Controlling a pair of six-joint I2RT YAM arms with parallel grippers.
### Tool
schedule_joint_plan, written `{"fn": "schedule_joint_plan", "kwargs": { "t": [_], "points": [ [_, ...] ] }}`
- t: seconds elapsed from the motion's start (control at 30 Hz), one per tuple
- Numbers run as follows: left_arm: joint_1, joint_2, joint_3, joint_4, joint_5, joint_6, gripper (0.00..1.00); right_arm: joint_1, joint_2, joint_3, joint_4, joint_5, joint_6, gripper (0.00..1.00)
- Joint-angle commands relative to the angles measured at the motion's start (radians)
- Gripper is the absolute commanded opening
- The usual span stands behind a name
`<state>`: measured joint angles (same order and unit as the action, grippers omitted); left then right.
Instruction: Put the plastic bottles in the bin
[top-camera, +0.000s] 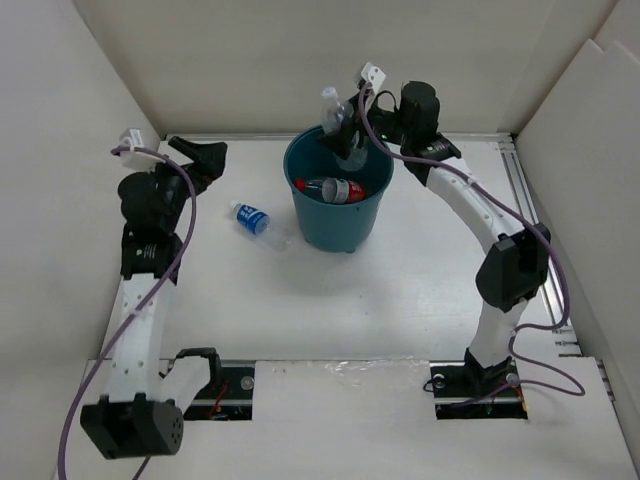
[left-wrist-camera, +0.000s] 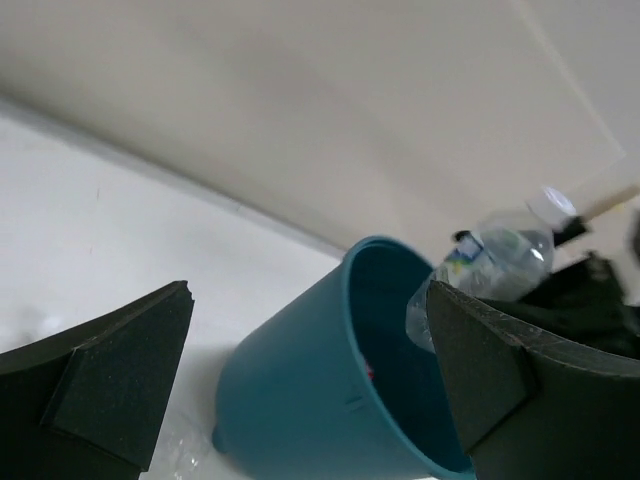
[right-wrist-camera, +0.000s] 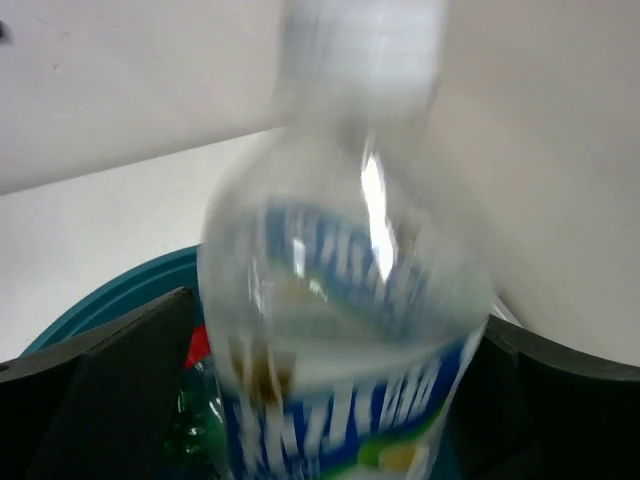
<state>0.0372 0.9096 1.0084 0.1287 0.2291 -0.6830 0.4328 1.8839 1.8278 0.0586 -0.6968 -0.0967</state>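
The teal bin stands at the table's middle back; it also shows in the left wrist view and the right wrist view. A red-labelled bottle lies inside, with a green one beside it. My right gripper hovers over the bin's far rim. A clear blue-labelled bottle, cap up, sits blurred between its spread fingers. It shows too in the left wrist view. Another blue-labelled bottle lies on the table left of the bin. My left gripper is open and empty, left of that bottle.
White walls close the table in on the left, back and right. A metal rail runs along the right edge. The right arm's links arch over the table's right side.
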Motion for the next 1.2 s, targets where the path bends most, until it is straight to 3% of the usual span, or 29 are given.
{"fn": "schedule_joint_plan", "kwargs": {
  "t": [0.0,0.13,0.27,0.5,0.8,1.17],
  "points": [
    [0.003,0.103,-0.036,-0.024,0.019,-0.065,1.0,0.014,-0.104,-0.016,0.038,-0.023,-0.047,1.0],
    [0.003,0.251,-0.057,-0.024,0.102,-0.113,1.0,0.014,-0.183,-0.053,0.038,0.02,-0.07,1.0],
    [0.003,0.362,-0.057,-0.064,0.092,-0.138,1.0,0.014,-0.242,-0.083,-0.009,0.039,-0.1,1.0],
    [-0.009,0.58,0.091,-0.249,0.079,-0.124,1.0,0.046,-0.367,-0.209,-0.009,0.092,-0.138,1.0],
    [-0.065,0.727,0.177,-0.369,-0.106,-0.159,1.0,0.055,-0.408,-0.311,-0.009,0.103,-0.156,1.0],
    [-0.074,0.905,0.216,-0.379,-0.161,-0.199,1.0,0.055,-0.45,-0.374,0.0,0.085,-0.166,1.0]
  ]
}}
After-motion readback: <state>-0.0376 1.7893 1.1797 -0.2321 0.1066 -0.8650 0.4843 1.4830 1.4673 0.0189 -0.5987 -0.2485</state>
